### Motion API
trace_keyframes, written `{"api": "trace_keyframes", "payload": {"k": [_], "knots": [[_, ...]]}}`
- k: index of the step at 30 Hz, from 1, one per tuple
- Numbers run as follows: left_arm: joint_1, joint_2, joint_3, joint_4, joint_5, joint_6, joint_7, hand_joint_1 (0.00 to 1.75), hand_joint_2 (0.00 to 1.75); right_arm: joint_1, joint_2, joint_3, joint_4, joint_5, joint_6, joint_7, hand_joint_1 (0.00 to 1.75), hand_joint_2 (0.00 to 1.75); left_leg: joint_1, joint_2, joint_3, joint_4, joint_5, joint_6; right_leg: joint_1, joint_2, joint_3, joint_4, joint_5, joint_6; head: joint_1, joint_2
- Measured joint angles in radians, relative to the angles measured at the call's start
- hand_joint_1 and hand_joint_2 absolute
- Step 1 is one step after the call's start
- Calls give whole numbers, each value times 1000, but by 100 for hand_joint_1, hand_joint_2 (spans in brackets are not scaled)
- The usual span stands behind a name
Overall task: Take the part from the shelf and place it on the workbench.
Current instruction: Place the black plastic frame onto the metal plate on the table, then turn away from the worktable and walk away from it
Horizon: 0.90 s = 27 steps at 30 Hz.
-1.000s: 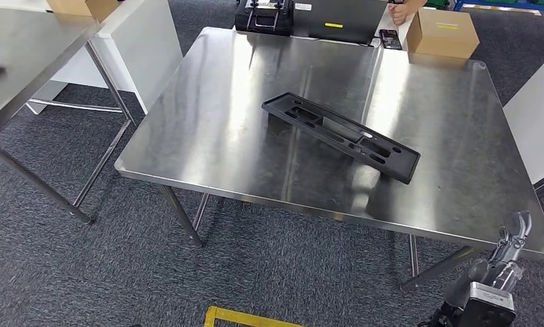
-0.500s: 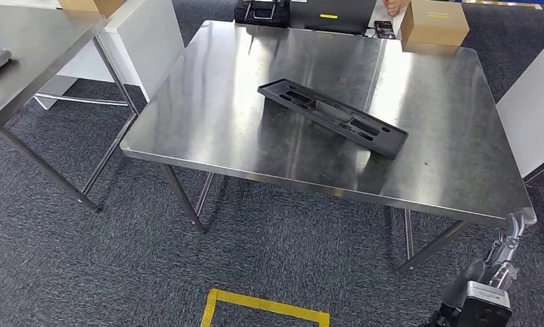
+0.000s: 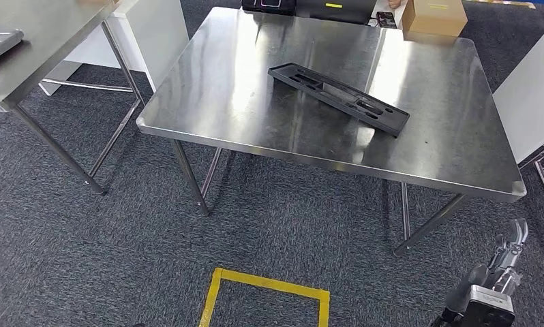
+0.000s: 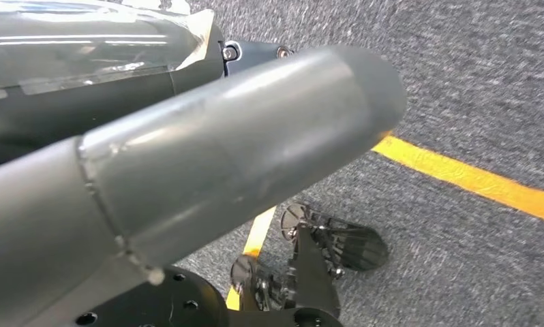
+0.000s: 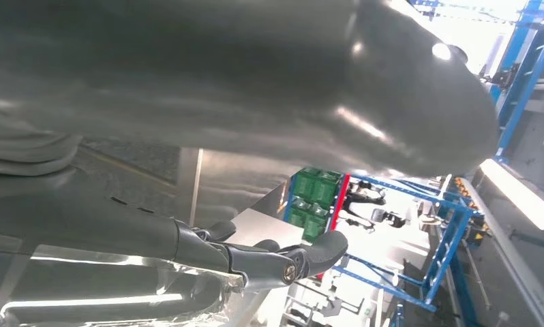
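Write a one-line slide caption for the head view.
Black part lies on the steel workbench; right hand hangs empty nearby.

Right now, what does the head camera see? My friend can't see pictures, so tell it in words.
A long black plastic part lies flat on a shiny steel workbench, seen from above. A cardboard box sits at the far corner, grey carpet with yellow tape lies below, and the robot's right hand hangs empty at bottom right.

Right hand hangs low, empty (fingers loosely apart); left hand empty
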Motion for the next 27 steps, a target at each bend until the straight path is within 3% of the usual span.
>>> {"api": "trace_keyframes", "payload": {"k": [2, 4, 5, 6, 8, 9, 10, 11, 12, 14, 16, 17, 19, 20, 22, 24, 25, 26, 27], "knots": [[0, 0, 0, 0, -6, -2, 0, 0, 0, 6, -1, -3, 0, -4, -1, 0, 0, 0, -2, 0, -9, 3, 17, -11, 6, 1, 34, -72, -8, -14, -2, 0], [1, 0, 0, 0, -8, -2, -1, 0, 0, 12, -3, -7, 0, -6, -1, 0, 0, 0, 0, -2, -16, 3, 27, -23, 2, 1, 18, -73, 4, -31, -4, 0], [2, 1, 0, 0, -10, -2, -1, 0, 0, 14, -4, -9, 0, -7, -2, 0, 0, 0, 2, -4, -23, 13, 10, -29, -1, 0, 10, -72, 13, -42, -6, 0], [3, 1, -1, 0, -13, -2, -1, 0, 0, 16, -4, -10, 0, -7, -2, 0, 0, 0, 4, -6, -34, 42, -27, -35, -6, -2, 0, -73, 24, -54, -8, 0], [3, 1, -1, 0, -23, -3, -1, 0, 0, 22, -4, -13, 0, -10, -4, -1, 0, 0, 8, -8, -63, 156, -137, -44, -7, -4, -23, -72, 47, -67, -12, 0], [2, 1, -1, 0, -27, -3, -1, 0, 0, 26, -5, -15, 0, -11, -6, -1, 0, 0, 10, -8, -75, 225, -179, -48, -5, -5, -35, -71, 59, -68, -12, 0], [2, 2, -2, 0, -31, -3, -1, 0, 0, 29, -5, -17, 0, -12, -8, -1, 0, 0, 12, -9, -79, 279, -196, -51, -4, -5, -49, -69, 70, -67, -12, 0], [2, 2, -3, 0, -34, -3, -1, 0, 0, 33, -5, -19, 0, -13, -9, -2, 0, 0, 15, -9, -69, 305, -190, -53, -4, -5, -62, -66, 81, -65, -12, 0], [2, 2, -3, 0, -36, -3, -1, 0, 0, 36, -4, -20, 0, -13, -10, -2, 0, 0, 17, -9, -41, 291, -167, -54, -4, -5, -77, -62, 90, -62, -12, 0], [-1, 2, -4, 0, -41, -3, -1, 0, 0, 42, -3, -23, -2, -13, -10, -1, 0, 0, 21, -11, 60, 166, -129, -52, -4, -4, -103, -51, 103, -52, -12, 0], [-4, 3, -4, 0, -45, -3, -1, 0, 0, 45, -2, -26, -6, -12, -10, 0, 0, 0, 19, -17, 148, 33, -137, -46, -1, -5, -117, -43, 115, -38, -11, 0], [-5, 3, -5, 0, -48, -3, -1, 0, 0, 47, -2, -27, -9, -12, -10, 0, 0, 0, 15, -20, 165, 1, -147, -42, -1, -6, -121, -42, 123, -31, -11, 0], [-4, 3, -5, 0, -50, -4, 0, 0, 0, 51, -2, -30, -12, -13, -10, 0, 0, 0, 10, -18, 158, -10, -138, -26, -1, -7, -125, -43, 135, -16, -11, 0], [-4, 3, -5, 0, -51, -4, 0, 0, 0, 55, -1, -34, -12, -14, -10, -1, 0, 0, 9, -16, 148, -11, -129, -15, -2, -6, -133, -34, 125, -15, -12, 0], [-4, 3, -5, 0, -55, -4, 1, 0, 0, 62, -1, -43, -14, -15, -10, -2, 0, 0, 10, -9, 121, -15, -105, 6, -3, -3, -166, 36, 56, -23, -8, 0], [-4, 4, -5, 0, -58, -4, 1, 0, 0, 65, -1, -48, -14, -16, -9, -2, 0, 0, 6, -5, 90, -14, -81, 13, -4, -2, -206, 168, -35, -32, -4, 0], [-4, 4, -5, 0, -59, -4, 3, 0, 0, 67, -1, -49, -14, -16, -9, -3, 0, 0, 4, -3, 75, -13, -69, 13, -4, -2, -214, 227, -57, -28, -4, 0], [-4, 4, -5, 0, -60, -4, 6, 0, 0, 69, -1, -51, -14, -15, -9, -3, 0, 0, 3, -2, 60, -12, -56, 13, -4, -2, -209, 261, -58, -20, -3, 0], [-4, 4, -5, 0, -63, -3, 8, 0, 0, 71, -1, -52, -14, -15, -9, -3, 0, 0, 3, -1, 45, -10, -43, 11, -3, -1, -185, 259, -40, -9, -3, 0]]}}
